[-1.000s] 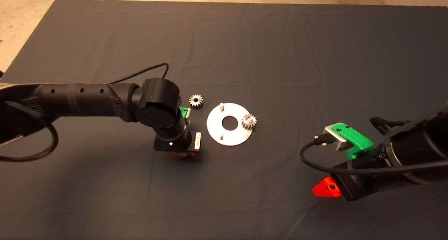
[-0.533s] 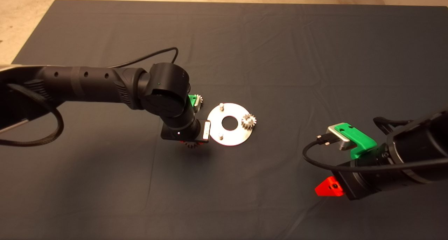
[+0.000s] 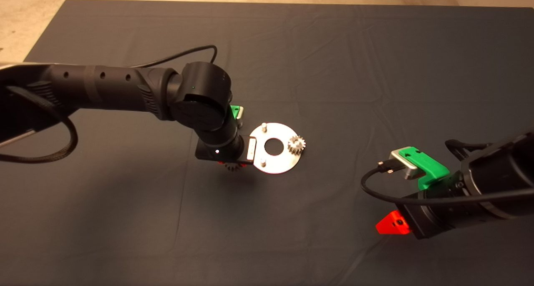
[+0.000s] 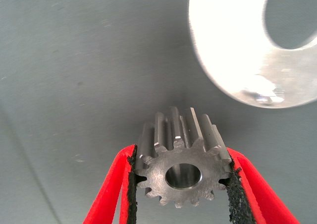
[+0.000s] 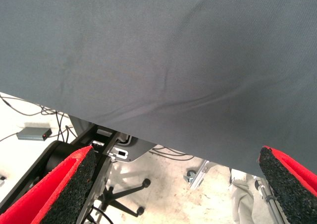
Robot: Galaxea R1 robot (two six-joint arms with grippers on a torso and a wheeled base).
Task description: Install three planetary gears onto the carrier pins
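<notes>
My left gripper (image 3: 232, 165) is shut on a silver planetary gear (image 4: 178, 149), held flat between the red fingers (image 4: 111, 189) just above the mat. It hangs at the near-left edge of the shiny carrier disc (image 3: 280, 164), beside the near carrier pin (image 3: 263, 161). That disc also shows in the left wrist view (image 4: 233, 45). A second pin (image 3: 263, 126) stands bare at the far left of the disc. Another gear (image 3: 296, 144) sits on the disc's right side. The third gear is hidden behind my left wrist. My right gripper (image 3: 392, 225) is open and empty at the lower right.
The dark mat (image 3: 333, 61) covers the table. The left arm's cable (image 3: 179, 58) loops above the mat behind the wrist. The right wrist view looks past the mat's edge (image 5: 163, 140) at floor, cables and a chair base (image 5: 119, 199).
My left arm has moved right and away from the near edge with the gear, up to the disc's edge, and now covers the loose gear left of the disc. The right arm is almost still.
</notes>
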